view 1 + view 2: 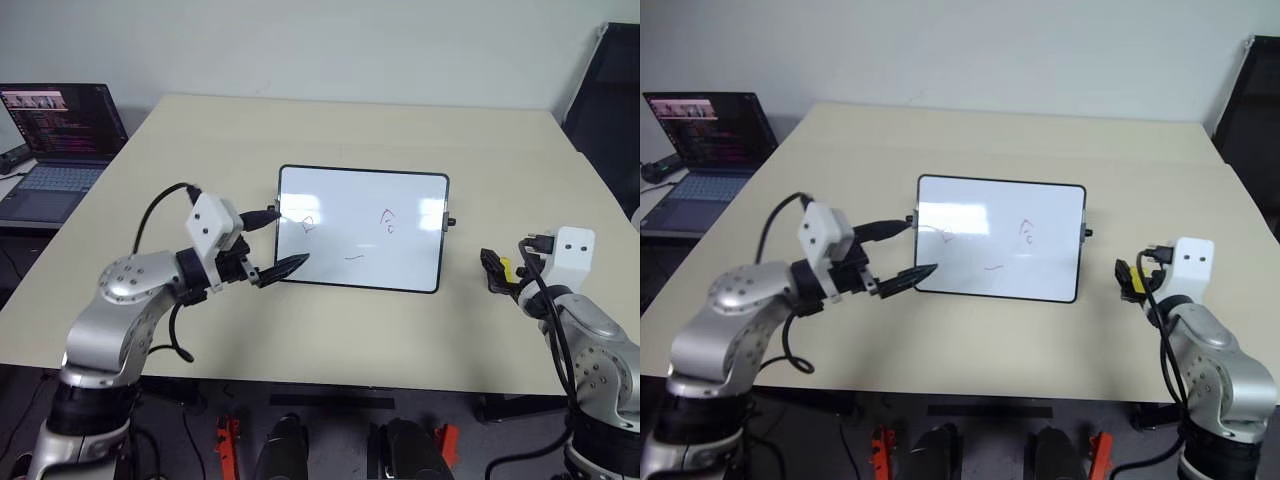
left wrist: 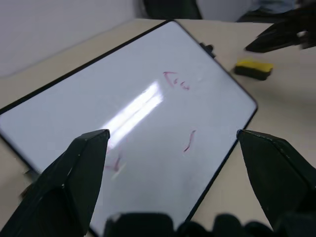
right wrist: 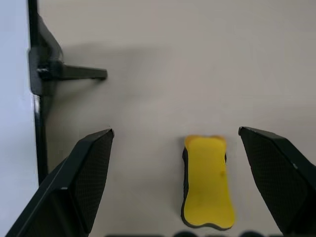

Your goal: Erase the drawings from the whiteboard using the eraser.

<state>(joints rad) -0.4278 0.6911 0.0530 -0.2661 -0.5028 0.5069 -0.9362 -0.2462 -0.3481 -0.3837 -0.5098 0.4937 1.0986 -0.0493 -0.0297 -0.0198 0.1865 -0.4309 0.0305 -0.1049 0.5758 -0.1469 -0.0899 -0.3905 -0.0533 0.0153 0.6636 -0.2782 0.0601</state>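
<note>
head stereo overhead, wrists close, whiteboard shared

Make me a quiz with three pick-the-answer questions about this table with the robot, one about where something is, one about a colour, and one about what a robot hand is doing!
1. Where does the eraser lie?
A. On the table, beside the whiteboard's right end
B. On top of the whiteboard
C. On the laptop

2. What colour are the drawings on the whiteboard?
A. Blue
B. Red
C. Green

3. How is the right gripper set?
A. Shut on the eraser
B. Open, with the eraser lying between its fingers, not gripped
C. Shut and empty

Answers:
1. A, the yellow block rests on the bare table just past the board's black frame.
2. B, the thin scribbles show red on the white surface.
3. B, the wrist view shows both black fingers spread wide with gaps on each side of the eraser.
</note>
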